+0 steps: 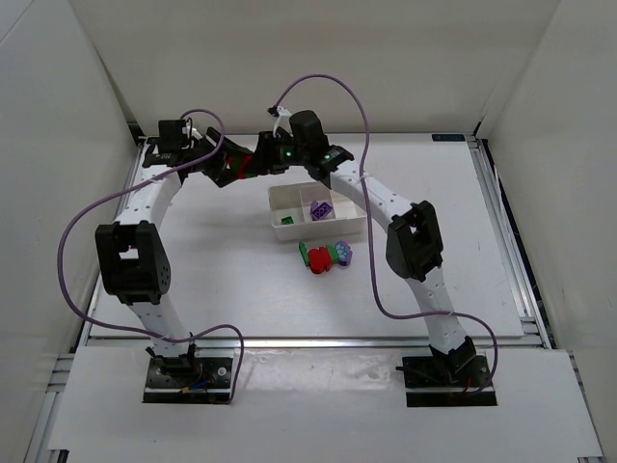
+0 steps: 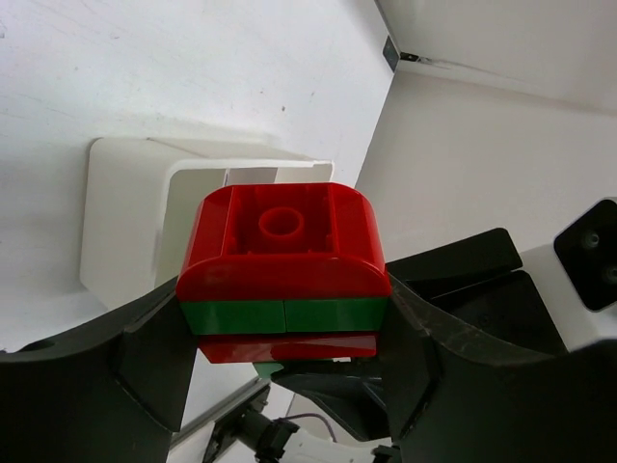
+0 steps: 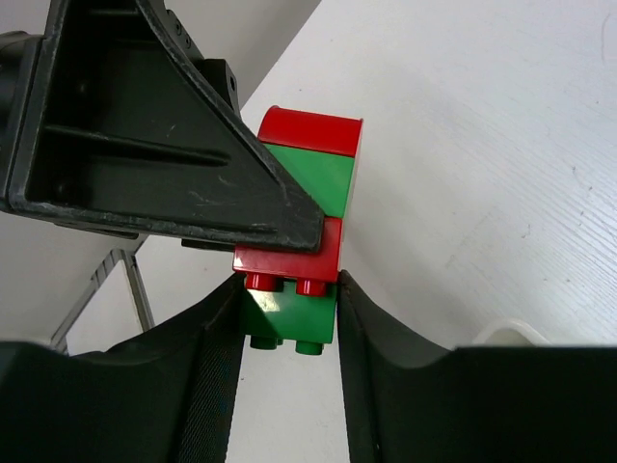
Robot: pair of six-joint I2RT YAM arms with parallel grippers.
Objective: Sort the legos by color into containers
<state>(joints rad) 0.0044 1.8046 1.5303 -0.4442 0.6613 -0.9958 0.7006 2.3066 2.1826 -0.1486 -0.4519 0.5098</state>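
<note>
Left gripper clamped red-and-green stack aloft beyond tray — right gripper clenched on its end green brick; opposed grips, likely set to pry colours apart for sorting

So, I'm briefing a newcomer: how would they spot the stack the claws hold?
Find the white tray; look just beyond its far-left corner. There the left claw and right claw grip one red-and-green stack, the only bricks in the air.
</note>
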